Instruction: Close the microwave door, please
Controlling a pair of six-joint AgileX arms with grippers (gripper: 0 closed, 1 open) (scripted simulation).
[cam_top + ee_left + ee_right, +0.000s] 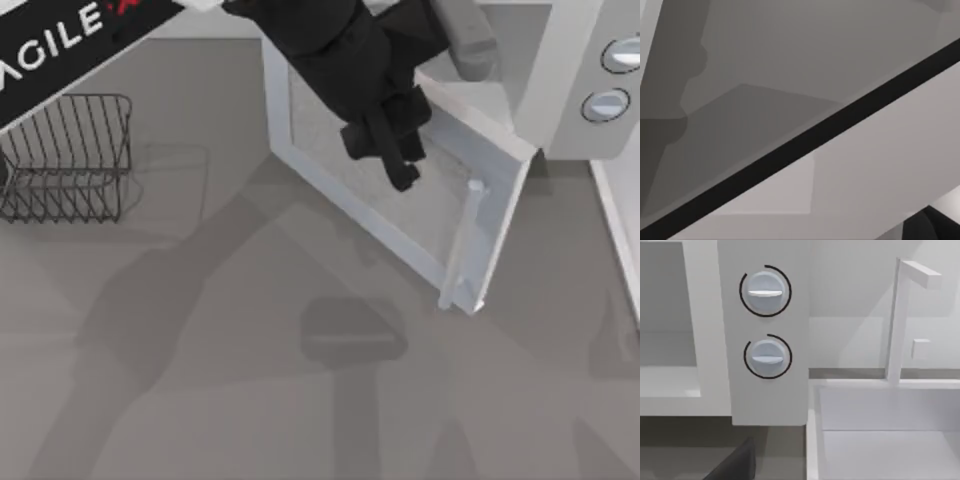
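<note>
The microwave door [400, 190] stands swung open toward the table's centre, grey window framed in white, pale bar handle [462, 240] at its free edge. The left gripper [395, 165] reaches down over the window; its finger spread cannot be told. Behind, the microwave [570, 90]; the right wrist view shows both knobs [765, 291].

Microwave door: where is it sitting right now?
In the top view the microwave door stands ajar at upper centre-right, swung out from the microwave, with the left end effector over its window.
</note>
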